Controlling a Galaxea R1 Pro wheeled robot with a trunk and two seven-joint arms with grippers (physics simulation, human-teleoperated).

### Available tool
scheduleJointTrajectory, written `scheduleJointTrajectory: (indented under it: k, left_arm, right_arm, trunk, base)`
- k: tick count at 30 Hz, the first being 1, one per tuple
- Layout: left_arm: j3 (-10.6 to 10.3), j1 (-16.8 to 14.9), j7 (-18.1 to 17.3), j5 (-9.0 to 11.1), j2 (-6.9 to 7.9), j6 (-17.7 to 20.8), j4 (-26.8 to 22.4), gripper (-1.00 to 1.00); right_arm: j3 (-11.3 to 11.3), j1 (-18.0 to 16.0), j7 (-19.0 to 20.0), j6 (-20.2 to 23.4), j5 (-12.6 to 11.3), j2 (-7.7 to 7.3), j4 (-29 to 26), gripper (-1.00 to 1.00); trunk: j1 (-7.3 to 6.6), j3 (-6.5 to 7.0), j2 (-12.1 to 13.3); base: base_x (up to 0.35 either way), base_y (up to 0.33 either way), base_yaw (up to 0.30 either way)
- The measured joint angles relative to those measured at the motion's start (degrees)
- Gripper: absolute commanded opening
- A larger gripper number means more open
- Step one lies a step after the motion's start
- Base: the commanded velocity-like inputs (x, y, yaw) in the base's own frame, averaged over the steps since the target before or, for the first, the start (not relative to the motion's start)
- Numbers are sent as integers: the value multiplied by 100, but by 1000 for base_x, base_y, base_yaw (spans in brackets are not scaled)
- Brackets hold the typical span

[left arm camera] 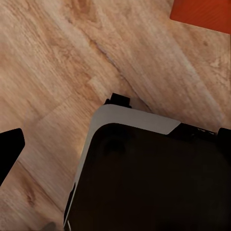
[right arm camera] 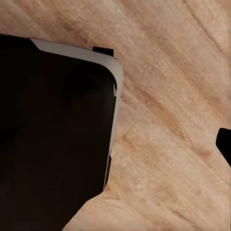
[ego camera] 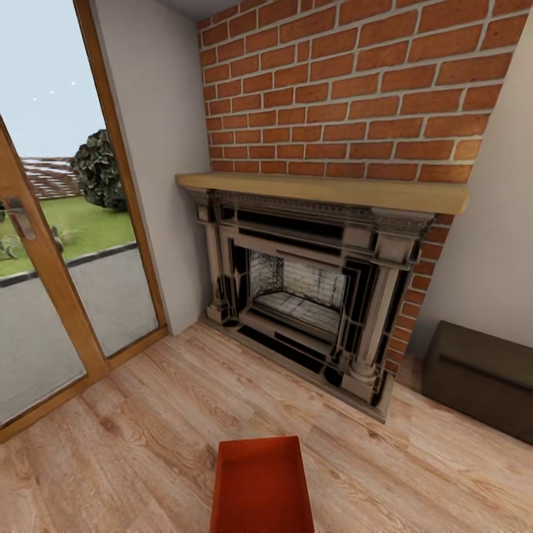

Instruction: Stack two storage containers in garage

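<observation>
Living-room surroundings are showing in the head view: a light wood plank floor [ego camera: 133, 444], a red brick fireplace [ego camera: 318, 296] with a wooden mantel [ego camera: 326, 189], a glass door [ego camera: 44, 244] at the left looking onto a garden, and a dark low cabinet [ego camera: 481, 377] at the right. One storage container [ego camera: 260, 481] is sitting on the plank floor at the bottom centre of this view, open side up, well apart from the fireplace. No second container is appearing here.

Handling judgement: the container is looking like a rigid, thin-walled, lidless box, probably light when empty. Smooth walls are likely to slip under a weak pinch. Recommended hold: grip over the rim of one wall, or press two opposite walls, one arm per side.

Left wrist view: the camera is looking down at the plank floor. A corner of the container [left arm camera: 204, 13] is lying on the floor, apart from the robot's dark base [left arm camera: 144, 178]. A dark tip, probably one finger of the left claw, is entering at the frame edge. It is touching nothing visible; whether the claw is open or closed cannot be told.

Right wrist view: plank floor and the dark base [right arm camera: 53, 139] are appearing. A small dark tip, probably a finger of the right claw, is entering at the frame edge, over bare floor. Its opening cannot be told either.
</observation>
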Motion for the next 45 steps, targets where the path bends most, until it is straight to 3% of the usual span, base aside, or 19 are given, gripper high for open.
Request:
scheduleJointTrajectory:
  k: [45]
  left_arm:
    - [0,0,0,0,0,0,0,100]
  right_arm:
    - [-4,3,13,8,-6,-34,1,100]
  trunk:
    - [0,-419,-1]
  base:
    - [0,0,0]
